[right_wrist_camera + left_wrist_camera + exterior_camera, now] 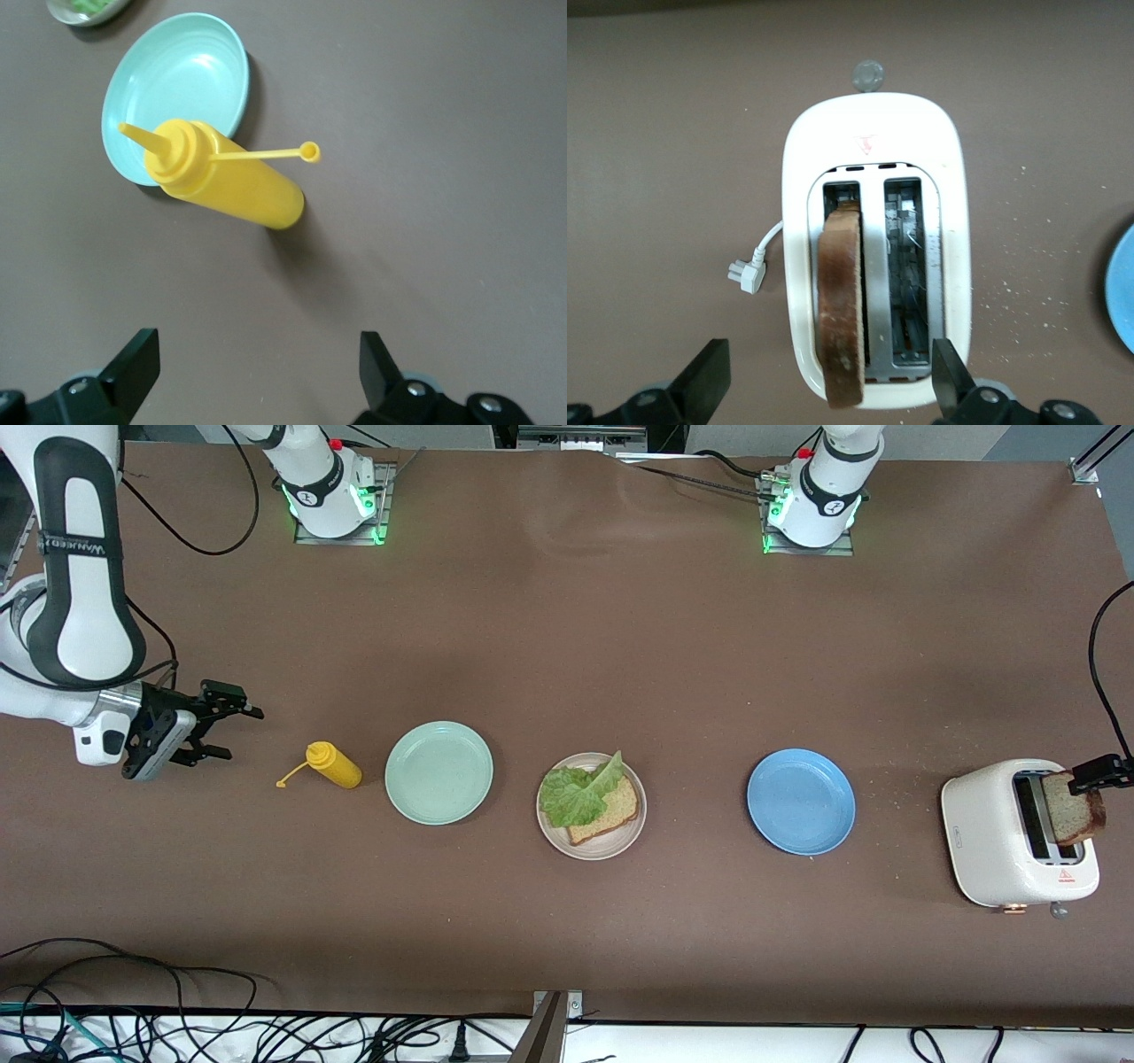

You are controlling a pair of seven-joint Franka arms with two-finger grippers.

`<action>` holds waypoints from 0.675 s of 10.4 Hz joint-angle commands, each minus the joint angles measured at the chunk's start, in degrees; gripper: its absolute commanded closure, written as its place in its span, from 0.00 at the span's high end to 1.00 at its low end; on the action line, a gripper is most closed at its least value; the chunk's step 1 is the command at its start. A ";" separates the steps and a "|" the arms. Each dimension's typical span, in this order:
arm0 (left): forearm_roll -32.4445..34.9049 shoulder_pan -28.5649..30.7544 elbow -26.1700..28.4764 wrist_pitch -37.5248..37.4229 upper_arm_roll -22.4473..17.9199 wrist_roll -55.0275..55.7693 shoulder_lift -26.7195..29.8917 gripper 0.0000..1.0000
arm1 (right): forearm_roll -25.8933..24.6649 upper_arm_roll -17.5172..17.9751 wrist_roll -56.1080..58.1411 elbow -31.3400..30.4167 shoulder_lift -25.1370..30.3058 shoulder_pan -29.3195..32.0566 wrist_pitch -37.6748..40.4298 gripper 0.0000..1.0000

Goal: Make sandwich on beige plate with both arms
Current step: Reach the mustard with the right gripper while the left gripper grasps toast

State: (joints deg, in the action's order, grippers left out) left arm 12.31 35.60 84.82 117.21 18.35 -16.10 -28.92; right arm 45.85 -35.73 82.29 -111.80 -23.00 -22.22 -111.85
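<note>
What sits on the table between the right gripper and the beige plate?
In the front view, going from the open right gripper toward the beige plate: first the yellow squeeze bottle, standing upright, then the mint-green plate, with nothing on it.

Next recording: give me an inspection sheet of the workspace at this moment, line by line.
Surface: brown table, crumbs beside the toaster.
Job's things: beige plate holds one toast slice with lettuce on it; second toast slice stands in a slot of the white toaster.
Clutter: mint-green plate, blue plate, yellow sauce bottle standing upright, cap off.
Grippers: left gripper open over the toaster; right gripper open, empty, over the table near the bottle.
Cables: toaster plug loose on the table; cables along the table's edges.
Surroundings: metal equipment behind the table, tangled cables past its front edge.
</note>
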 commanded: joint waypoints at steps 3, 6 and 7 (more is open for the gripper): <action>0.35 0.26 -1.33 1.00 0.72 -0.07 -3.06 0.98 | 20.20 0.48 23.58 0.26 -7.57 3.50 9.17 1.00; 0.35 0.34 -1.33 3.46 0.72 0.19 -3.77 0.78 | 27.43 0.75 32.45 0.26 -10.39 3.42 13.14 1.00; 0.35 0.78 -1.33 4.07 0.72 0.11 -4.03 0.65 | 30.93 0.84 36.41 0.44 -12.31 3.42 15.15 1.00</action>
State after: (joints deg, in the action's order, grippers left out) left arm 12.30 35.73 84.76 120.41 18.64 -16.00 -31.87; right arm 72.71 -35.11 113.36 -111.97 -33.15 -19.38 -99.51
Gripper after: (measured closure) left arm 0.211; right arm 0.000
